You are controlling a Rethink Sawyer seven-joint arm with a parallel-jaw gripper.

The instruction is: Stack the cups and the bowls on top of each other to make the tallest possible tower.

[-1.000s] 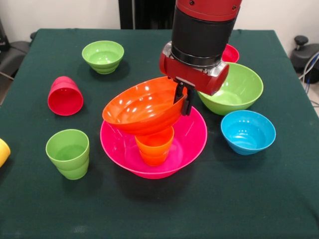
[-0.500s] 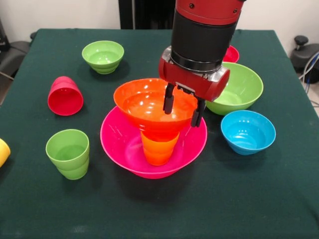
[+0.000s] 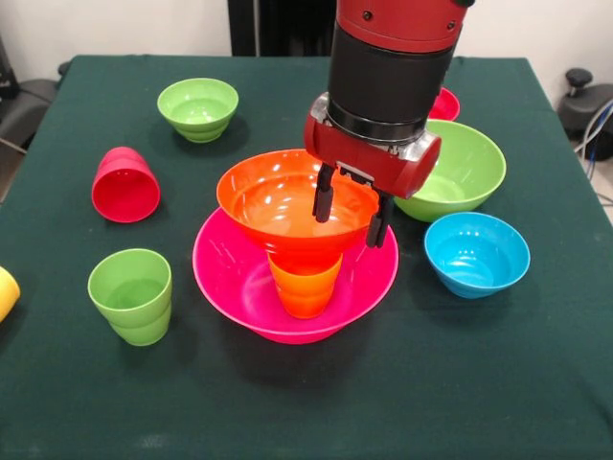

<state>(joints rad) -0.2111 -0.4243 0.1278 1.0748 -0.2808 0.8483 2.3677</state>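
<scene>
At the middle of the table, the tower (image 3: 297,278) is found to consist of the pink bowl (image 3: 230,278) as base, the orange cup (image 3: 305,286) standing upright inside it, and the orange bowl (image 3: 278,206) seated mouth-up on the cup's rim. The orange bowl appears roughly level, though whether it is centred on the cup cannot be confirmed from this view.

The gripper (image 3: 351,211) is seen parted, one finger inside the orange bowl and the other outside its rim; nothing is gripped, and contact with the rim cannot be ruled out.

It is judged that the release is complete and the withdrawal is in hand. A straight vertical lift is advised, so that the rim is not dragged sideways and the bowl tipped off its narrow support. The jaws should be kept parted until the rim is cleared.

Beside the tower toward the right edge, the large green bowl (image 3: 460,172) and the blue bowl (image 3: 476,254) are noted, with the red bowl (image 3: 442,103) partly hidden behind the arm. Toward the far left corner stands the small green bowl (image 3: 197,108). Near the left edge, the red cup (image 3: 124,184) lies overturned, the green cup (image 3: 131,295) stands upright, and the yellow cup (image 3: 6,292) is cut off by the frame.
</scene>
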